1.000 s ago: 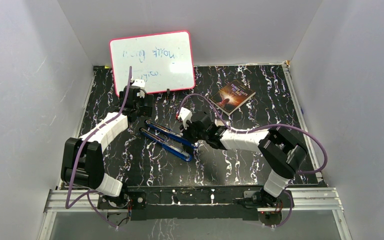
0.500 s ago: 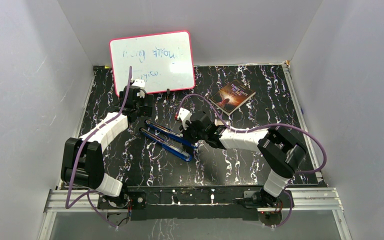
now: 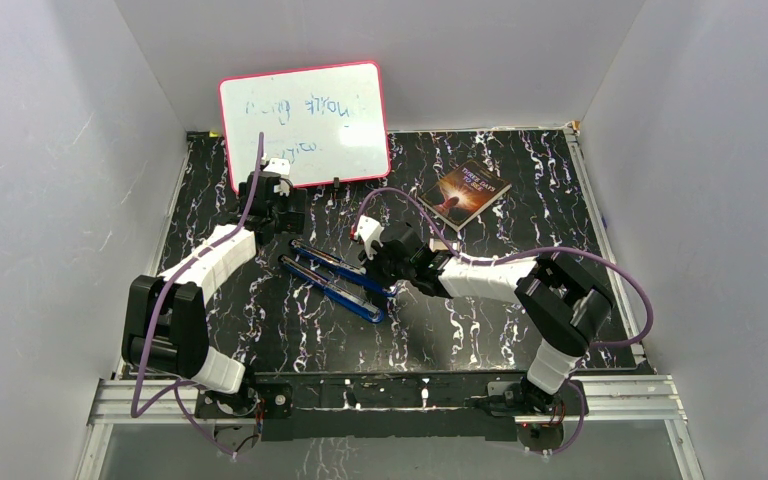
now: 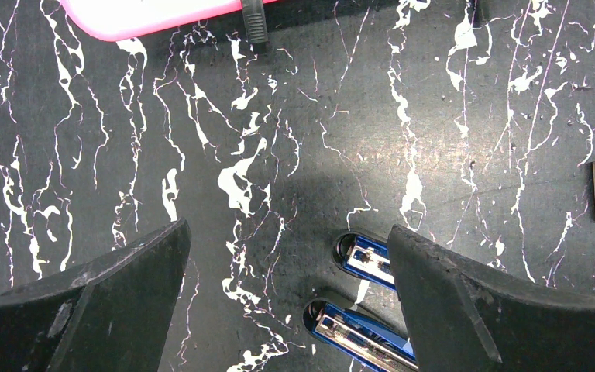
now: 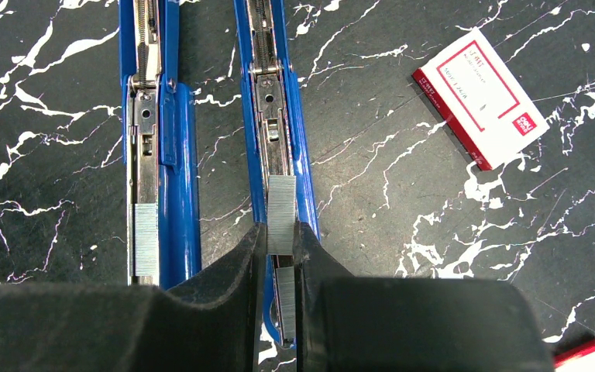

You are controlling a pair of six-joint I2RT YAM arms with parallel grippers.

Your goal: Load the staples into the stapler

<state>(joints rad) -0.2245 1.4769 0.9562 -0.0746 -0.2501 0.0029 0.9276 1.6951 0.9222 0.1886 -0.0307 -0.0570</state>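
Over stapler (image 5: 178, 147) channel | right hand (image 5: 280, 246) pinches staples (image 5: 281, 203); left hand (image 4: 287, 232) spread | unchanged from a second ago; staples not yet seated, likely aligning

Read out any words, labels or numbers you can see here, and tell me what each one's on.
Whiteboard: faint blue handwriting, too smeared to read.
Book: cover lettering, too blurred to read.
White box: small print in a red-framed label, too small to read.
Nothing can be quoted with confidence.
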